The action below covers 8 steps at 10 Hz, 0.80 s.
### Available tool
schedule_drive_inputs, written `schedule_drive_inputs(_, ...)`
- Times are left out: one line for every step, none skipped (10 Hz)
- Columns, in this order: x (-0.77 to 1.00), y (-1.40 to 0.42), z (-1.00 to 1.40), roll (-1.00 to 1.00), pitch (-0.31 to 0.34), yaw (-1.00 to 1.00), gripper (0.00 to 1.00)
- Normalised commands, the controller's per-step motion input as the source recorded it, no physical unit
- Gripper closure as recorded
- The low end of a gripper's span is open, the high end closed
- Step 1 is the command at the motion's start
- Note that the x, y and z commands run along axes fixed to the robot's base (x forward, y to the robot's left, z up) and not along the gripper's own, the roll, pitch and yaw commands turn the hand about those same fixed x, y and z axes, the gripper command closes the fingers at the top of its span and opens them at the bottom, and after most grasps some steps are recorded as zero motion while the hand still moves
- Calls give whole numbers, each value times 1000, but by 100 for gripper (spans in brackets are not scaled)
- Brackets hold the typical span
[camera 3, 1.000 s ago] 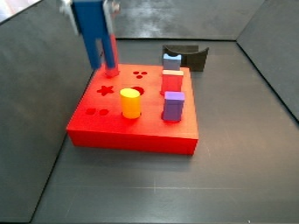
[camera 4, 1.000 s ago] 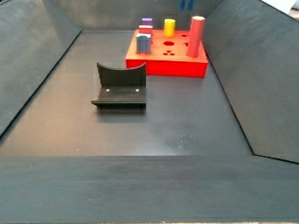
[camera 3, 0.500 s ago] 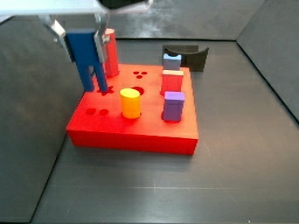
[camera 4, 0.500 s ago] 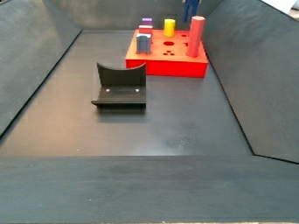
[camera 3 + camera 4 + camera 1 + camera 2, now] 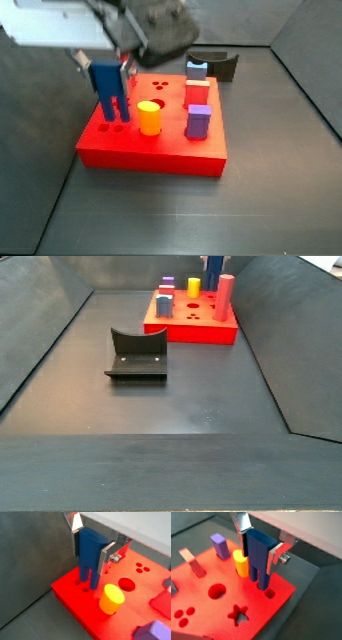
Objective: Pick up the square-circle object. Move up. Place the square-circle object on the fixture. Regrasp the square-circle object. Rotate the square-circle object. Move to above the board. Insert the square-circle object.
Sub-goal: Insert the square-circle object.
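The square-circle object is a blue piece with two legs. It hangs upright between the fingers of my gripper, which is shut on it. It stands over the left front corner of the red board. In both wrist views the piece sits between the silver fingers. Its leg tips are just above the board's surface by two small holes. They have not entered. In a side view only the piece's lower part shows, over the board's far edge.
A yellow cylinder, a purple block, a blue-and-white piece and a tall red peg stand in the board. The fixture stands on the grey floor apart from the board. Grey walls enclose the floor.
My gripper has carried the blue piece down over the board's left front corner, with the legs now just above the board's surface.
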Motion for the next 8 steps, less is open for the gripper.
schedule_drive_inputs(-203,0,-389,143,-71,49,100)
schedule_drive_inputs(-120,0,-411,54,-104,14,100)
schedule_drive_inputs(-60,0,-257,0,-76,3,100)
schedule_drive_inputs(-29,0,-220,0,-60,0,100)
schedule_drive_inputs(-20,0,-206,0,-67,0,100)
schedule_drive_inputs(0,-29,-254,-11,-67,0,100)
schedule_drive_inputs(9,0,-317,0,-56,0,100)
schedule_drive_inputs(0,0,-460,0,-97,0,100)
